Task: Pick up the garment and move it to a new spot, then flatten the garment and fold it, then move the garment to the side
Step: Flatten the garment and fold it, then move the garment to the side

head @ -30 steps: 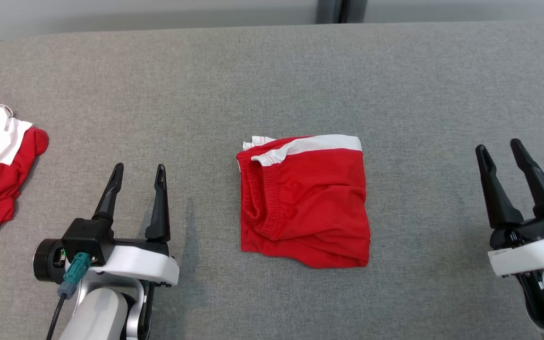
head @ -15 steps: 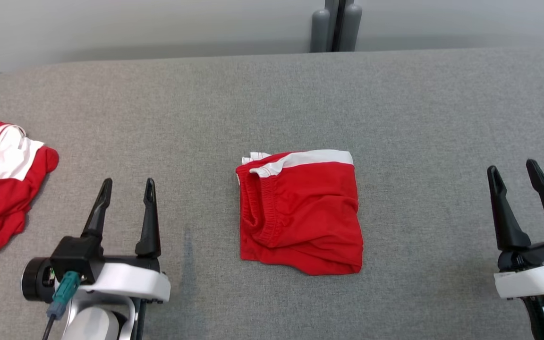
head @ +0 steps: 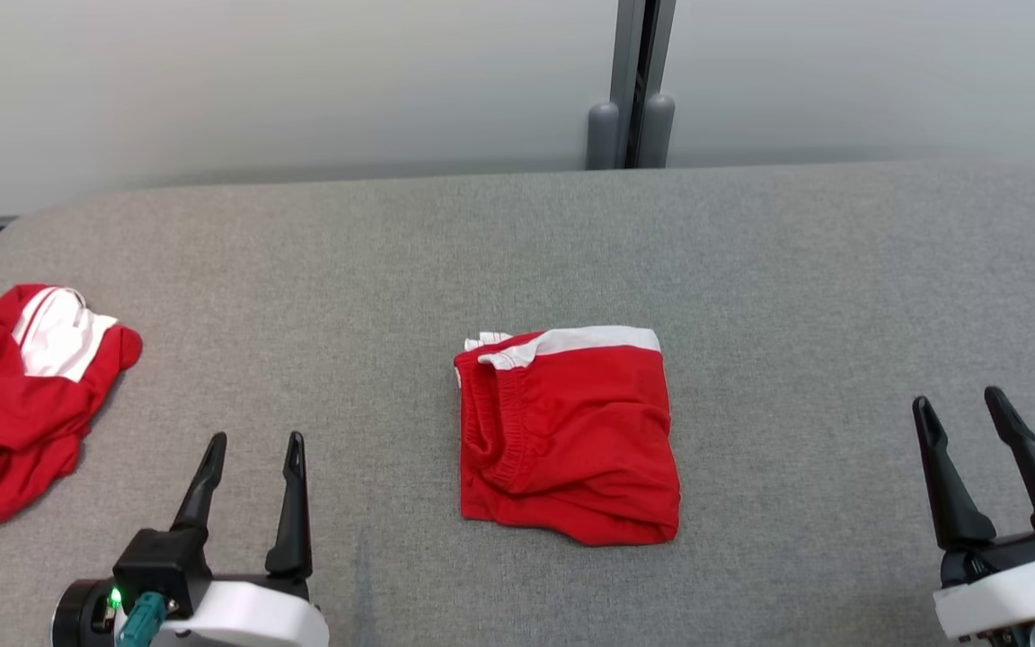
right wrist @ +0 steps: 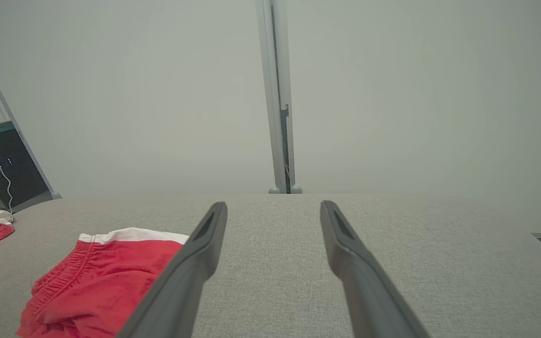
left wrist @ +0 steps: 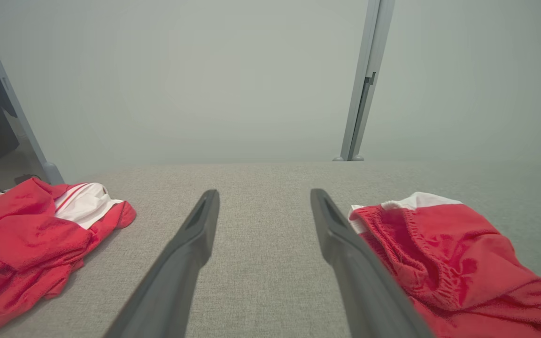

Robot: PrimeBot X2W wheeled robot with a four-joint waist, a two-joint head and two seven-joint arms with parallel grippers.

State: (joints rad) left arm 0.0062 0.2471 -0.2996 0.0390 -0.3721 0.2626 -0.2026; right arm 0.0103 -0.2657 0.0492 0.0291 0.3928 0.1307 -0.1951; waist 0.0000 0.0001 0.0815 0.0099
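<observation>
The garment [head: 567, 436], red shorts with a white band and an elastic waistband, lies folded into a rough square at the middle of the grey table [head: 751, 270]. My left gripper [head: 253, 440] stands open at the lower left, well to the left of it, with nothing between its fingers. At the lower right my right gripper [head: 958, 402] is open and empty too, far to the right of the shorts. The left wrist view has the garment [left wrist: 453, 263] just right of the open left gripper [left wrist: 262, 193]. From the right wrist, the garment [right wrist: 96, 277] lies left of the open right gripper [right wrist: 273, 204].
A second red and white garment [head: 19, 395] lies crumpled at the table's left edge. It appears again as the crumpled garment [left wrist: 31, 239] from the left wrist. A pale wall with a grey vertical post [head: 632, 85] stands behind the table's far edge.
The head camera has tilted up, so more of the wall now shows. Both grippers sit lower in the picture and stay open. The folded garment lies as before.
</observation>
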